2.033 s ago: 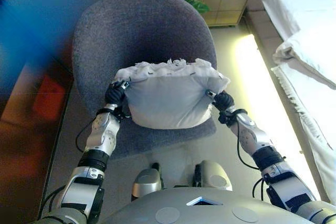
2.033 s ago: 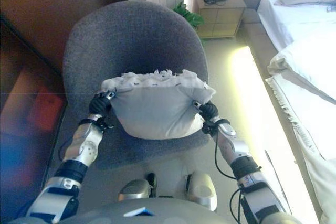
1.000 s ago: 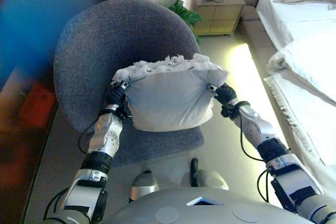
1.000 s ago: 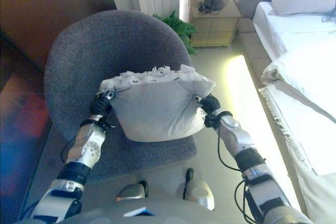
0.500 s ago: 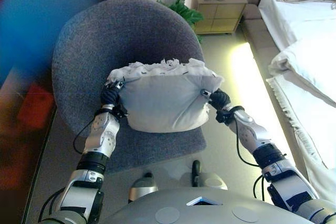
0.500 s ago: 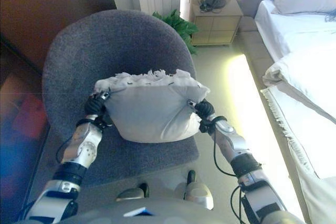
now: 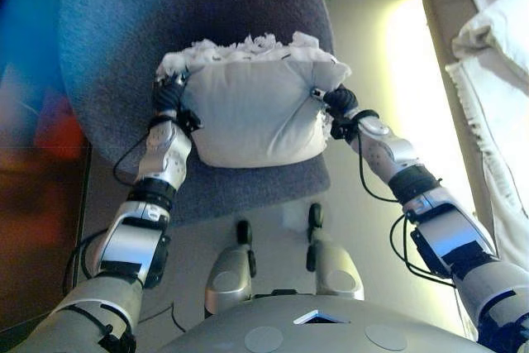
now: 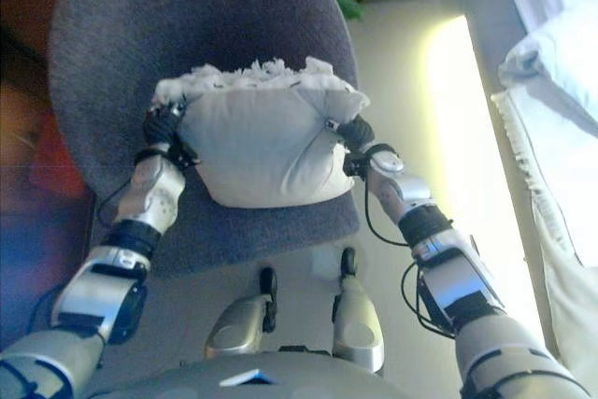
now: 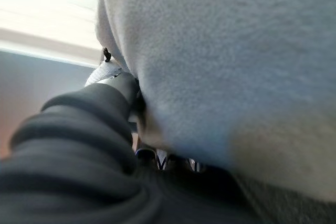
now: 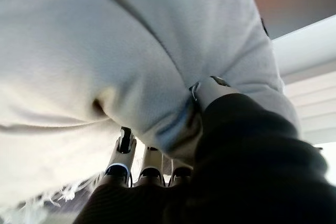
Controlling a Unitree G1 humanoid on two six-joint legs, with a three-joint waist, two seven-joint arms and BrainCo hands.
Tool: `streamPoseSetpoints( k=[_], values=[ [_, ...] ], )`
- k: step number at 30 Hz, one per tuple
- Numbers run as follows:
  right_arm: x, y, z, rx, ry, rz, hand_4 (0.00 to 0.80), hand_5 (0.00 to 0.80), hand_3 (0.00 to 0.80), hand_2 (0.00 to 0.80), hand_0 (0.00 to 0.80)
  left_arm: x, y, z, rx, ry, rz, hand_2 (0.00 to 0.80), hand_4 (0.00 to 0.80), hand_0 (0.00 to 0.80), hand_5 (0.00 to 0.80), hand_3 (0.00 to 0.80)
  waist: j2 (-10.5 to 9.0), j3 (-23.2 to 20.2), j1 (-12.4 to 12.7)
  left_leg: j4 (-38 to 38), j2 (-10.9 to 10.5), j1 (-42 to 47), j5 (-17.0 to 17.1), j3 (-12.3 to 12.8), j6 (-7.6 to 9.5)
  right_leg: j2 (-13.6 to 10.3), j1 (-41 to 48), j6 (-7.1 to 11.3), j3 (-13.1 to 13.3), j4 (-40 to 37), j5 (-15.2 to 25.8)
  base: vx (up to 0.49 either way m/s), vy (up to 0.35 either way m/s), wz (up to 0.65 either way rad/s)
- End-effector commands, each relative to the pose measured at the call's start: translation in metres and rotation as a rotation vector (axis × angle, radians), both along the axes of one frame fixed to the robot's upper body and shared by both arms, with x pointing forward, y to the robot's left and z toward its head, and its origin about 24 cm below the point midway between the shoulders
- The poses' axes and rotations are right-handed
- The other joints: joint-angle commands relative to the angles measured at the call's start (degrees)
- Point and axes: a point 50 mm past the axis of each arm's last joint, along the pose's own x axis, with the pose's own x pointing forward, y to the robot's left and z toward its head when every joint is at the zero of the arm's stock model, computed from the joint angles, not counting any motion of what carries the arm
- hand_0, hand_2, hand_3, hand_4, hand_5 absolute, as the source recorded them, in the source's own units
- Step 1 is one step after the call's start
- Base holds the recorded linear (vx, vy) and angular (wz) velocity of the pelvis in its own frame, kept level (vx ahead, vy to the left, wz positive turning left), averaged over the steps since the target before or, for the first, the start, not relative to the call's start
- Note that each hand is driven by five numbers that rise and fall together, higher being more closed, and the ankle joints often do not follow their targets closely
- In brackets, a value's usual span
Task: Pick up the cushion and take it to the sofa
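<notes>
The pale cushion [image 7: 256, 117] hangs above the grey chair [image 7: 124, 47], left hand [image 7: 169, 97] at nine o'clock and right hand [image 7: 337, 103] at three pinching its soft, light corners, which dent easily.

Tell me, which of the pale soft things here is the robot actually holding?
The fringed grey-white cushion above the grey chair, squeezed between the left hand and right hand. The white bedding lies untouched at the right edge.
</notes>
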Motion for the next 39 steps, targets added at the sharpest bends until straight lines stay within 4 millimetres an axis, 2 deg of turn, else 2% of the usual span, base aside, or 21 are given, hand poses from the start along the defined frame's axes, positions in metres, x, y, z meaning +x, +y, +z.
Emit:
streamPoseSetpoints(
  k=[1,7,11,14,18,20,21,22,25,26,27,29,30,34,39],
  values=[
    [0.020,0.066,0.091,0.131,-0.286,0.199,0.800,0.800,0.800,0.800,0.800,0.031,-0.059,0.081,0.049,-0.234,-0.185,0.800,0.800,0.800,0.800,0.800,-0.02,2.8,-0.8,3.0,-0.1,-6.0,2.9,-0.8,-0.87,-3.3,1.2,3.75,2.5,6.3,-5.7,-0.063,0.001,0.03],
    [0.032,0.062,0.112,0.133,-0.318,0.158,0.800,0.800,0.800,0.800,0.800,0.044,-0.055,0.104,0.007,-0.244,-0.136,0.800,0.800,0.800,0.800,0.800,0.66,5.4,-2.1,3.3,-0.6,-8.9,3.8,-1.2,-1.21,-3.4,-2.6,3.81,3.6,7.5,-5.0,-0.051,0.012,0.05],
    [0.032,0.064,0.125,0.119,-0.376,0.164,0.800,0.800,0.800,0.800,0.800,0.043,-0.062,0.120,0.035,-0.319,-0.150,0.800,0.800,0.800,0.800,0.800,0.58,7.7,-2.3,9.5,-0.2,-12.1,1.7,-1.5,-1.31,-3.6,-6.0,3.01,3.8,13.3,-6.8,-0.078,0.003,-0.03],
    [0.030,0.067,0.131,0.130,-0.396,0.167,0.800,0.800,0.800,0.800,0.800,0.042,-0.067,0.128,0.036,-0.343,-0.153,0.800,0.800,0.800,0.800,0.800,0.24,9.1,-2.5,18.2,0.7,-15.7,-1.7,-1.8,-1.29,-3.4,-9.9,1.61,4.1,23.4,-11.0,-0.075,0.008,-0.09],
    [0.028,0.068,0.121,0.147,-0.371,0.167,0.800,0.800,0.800,0.800,0.800,0.041,-0.068,0.120,0.056,-0.303,-0.156,0.800,0.800,0.800,0.800,0.800,-0.37,9.4,-2.4,28.8,2.0,-18.9,-8.0,-1.9,-0.74,-3.4,-13.2,-0.07,3.4,34.2,-16.5,0.055,-0.016,0.02],
    [0.025,0.070,0.114,0.150,-0.353,0.172,0.800,0.800,0.800,0.800,0.800,0.041,-0.067,0.112,0.065,-0.275,-0.150,0.800,0.800,0.800,0.800,0.800,-0.68,9.3,-2.4,32.0,2.3,-19.5,-10.1,-2.1,-0.44,-3.5,-14.0,-0.37,3.3,37.4,-18.1,0.175,-0.026,0.02],
    [0.024,0.069,0.110,0.147,-0.346,0.174,0.800,0.800,0.800,0.800,0.800,0.041,-0.065,0.108,0.065,-0.260,-0.143,0.800,0.800,0.800,0.800,0.800,-0.71,9.1,-2.4,33.7,2.7,-19.1,-12.5,-2.5,-0.79,-3.4,-13.8,-0.06,3.4,39.3,-20.4,0.214,-0.029,-0.05],
    [0.023,0.069,0.109,0.143,-0.345,0.175,0.800,0.800,0.800,0.800,0.800,0.041,-0.063,0.106,0.067,-0.251,-0.134,0.800,0.800,0.800,0.800,0.800,-0.75,9.1,-2.5,34.4,2.7,-19.3,-12.9,-2.6,-0.84,-3.5,-14.2,-0.02,3.4,40.1,-20.6,0.183,-0.006,-0.03],
    [0.024,0.067,0.116,0.141,-0.359,0.171,0.800,0.800,0.800,0.800,0.800,0.042,-0.054,0.110,0.088,-0.245,-0.116,0.800,0.800,0.800,0.800,0.800,-0.42,9.3,-3.0,34.7,2.8,-19.4,-13.1,-2.5,-1.13,-3.8,-14.9,0.32,4.0,40.6,-20.6,0.025,0.031,0.07],
    [0.025,0.066,0.119,0.144,-0.367,0.169,0.800,0.800,0.800,0.800,0.800,0.043,-0.051,0.114,0.099,-0.254,-0.113,0.800,0.800,0.800,0.800,0.800,-0.38,9.3,-3.2,33.7,2.6,-19.9,-11.1,-2.1,-0.90,-4.0,-15.5,0.18,4.1,39.7,-18.7,0.046,0.056,-0.01],
    [0.025,0.066,0.120,0.147,-0.368,0.168,0.800,0.800,0.800,0.800,0.800,0.043,-0.050,0.116,0.106,-0.259,-0.110,0.800,0.800,0.800,0.800,0.800,-0.16,9.3,-3.3,34.3,2.8,-19.2,-12.9,-2.2,-1.29,-3.9,-15.1,0.51,4.4,40.5,-20.4,0.042,0.085,-0.05],
    [0.026,0.066,0.129,0.148,-0.384,0.164,0.800,0.800,0.800,0.800,0.800,0.045,-0.049,0.130,0.116,-0.294,-0.107,0.800,0.800,0.800,0.800,0.800,0.27,9.3,-4.0,33.7,2.9,-19.0,-12.6,-1.7,-1.40,-4.0,-15.4,0.71,4.9,40.5,-20.1,0.035,0.094,-0.06],
    [0.027,0.065,0.133,0.146,-0.390,0.165,0.800,0.800,0.800,0.800,0.800,0.046,-0.049,0.137,0.114,-0.314,-0.111,0.800,0.800,0.800,0.800,0.800,0.40,9.4,-4.3,33.0,2.8,-19.4,-10.8,-1.2,-1.12,-4.2,-15.9,0.53,5.1,39.6,-18.4,-0.053,0.093,-0.08],
    [0.028,0.062,0.144,0.156,-0.416,0.172,0.800,0.800,0.800,0.800,0.800,0.044,-0.064,0.164,0.160,-0.402,-0.166,0.800,0.800,0.800,0.800,0.800,1.49,9.3,-5.3,32.0,3.0,-18.6,-10.7,0.0,-1.22,-4.6,-15.9,0.99,6.0,38.9,-18.2,0.021,0.092,-0.12],
    [0.026,0.059,0.152,0.165,-0.436,0.192,0.800,0.800,0.800,0.800,0.800,0.037,-0.077,0.190,0.187,-0.528,-0.210,0.800,0.800,0.800,0.800,0.800,1.83,9.5,-6.1,31.3,3.5,-18.1,-10.5,1.0,-1.35,-4.9,-15.6,1.63,6.7,37.9,-17.8,0.020,0.051,-0.04]
  ],
)
